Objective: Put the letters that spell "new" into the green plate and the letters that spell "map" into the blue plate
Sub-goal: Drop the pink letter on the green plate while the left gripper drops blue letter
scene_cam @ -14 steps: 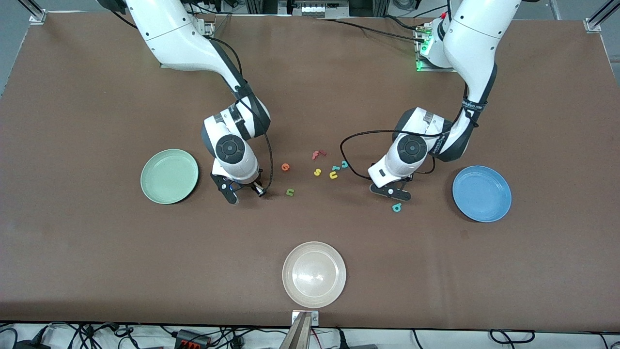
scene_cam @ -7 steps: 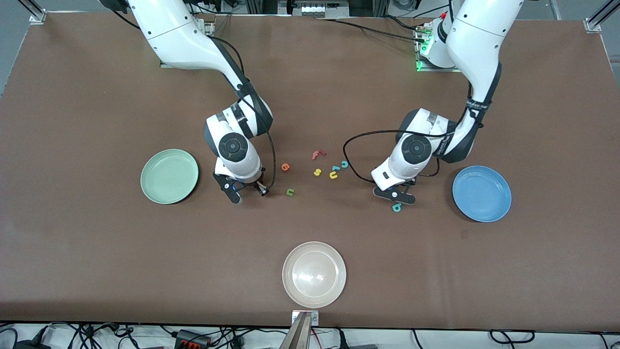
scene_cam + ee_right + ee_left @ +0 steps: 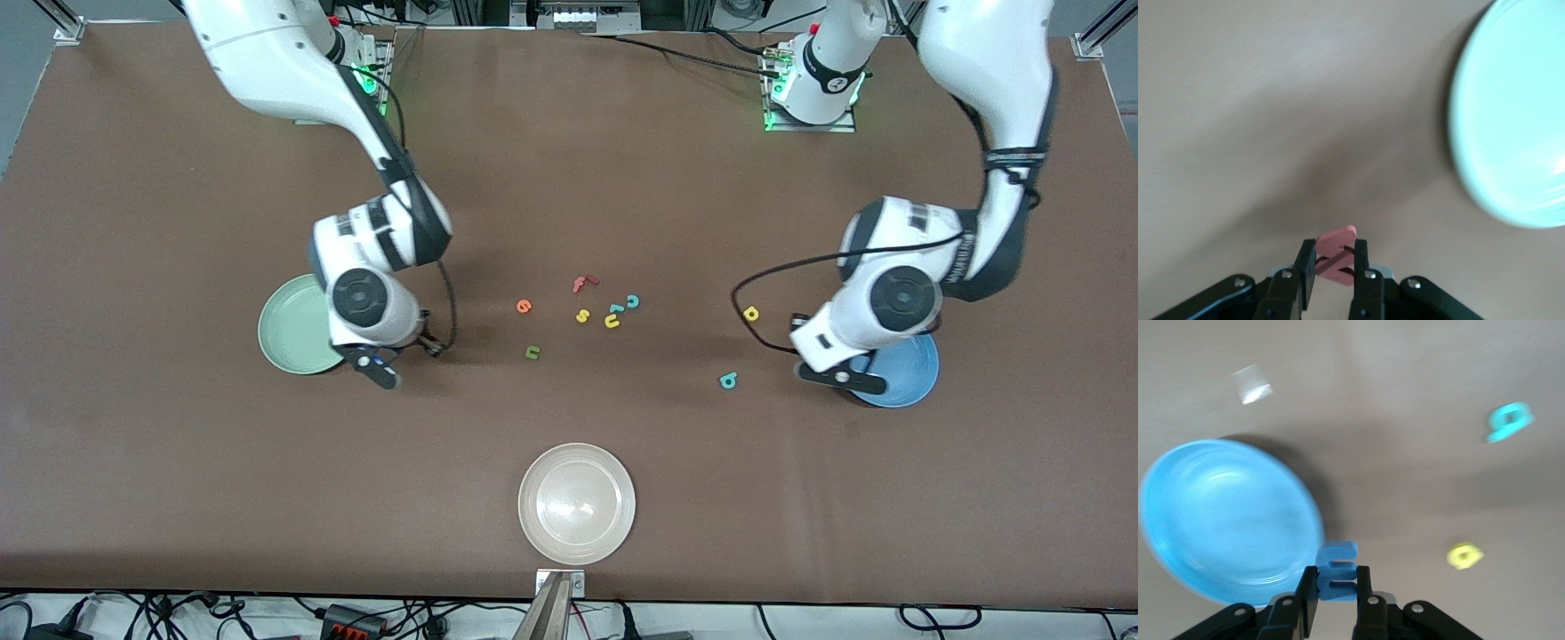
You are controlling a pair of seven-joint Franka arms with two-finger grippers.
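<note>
left gripper [image 3: 1337, 588] clamped on blue "m" [image 3: 1337, 571] over blue plate [image 3: 1218, 520] rim | right gripper [image 3: 1334, 265] clamped on pink "w" [image 3: 1337, 261] beside green plate [image 3: 1511, 133] (over bare bench [image 3: 178, 462])

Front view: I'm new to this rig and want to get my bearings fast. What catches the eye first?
Both arms carry letters toward plates. The left gripper, shut on the blue "m", hangs at the edge of the blue plate; the right gripper, shut on the red-pink "w", is beside the green plate. Small letters lie scattered mid-table, with a cream-white plate nearest the front camera.
</note>
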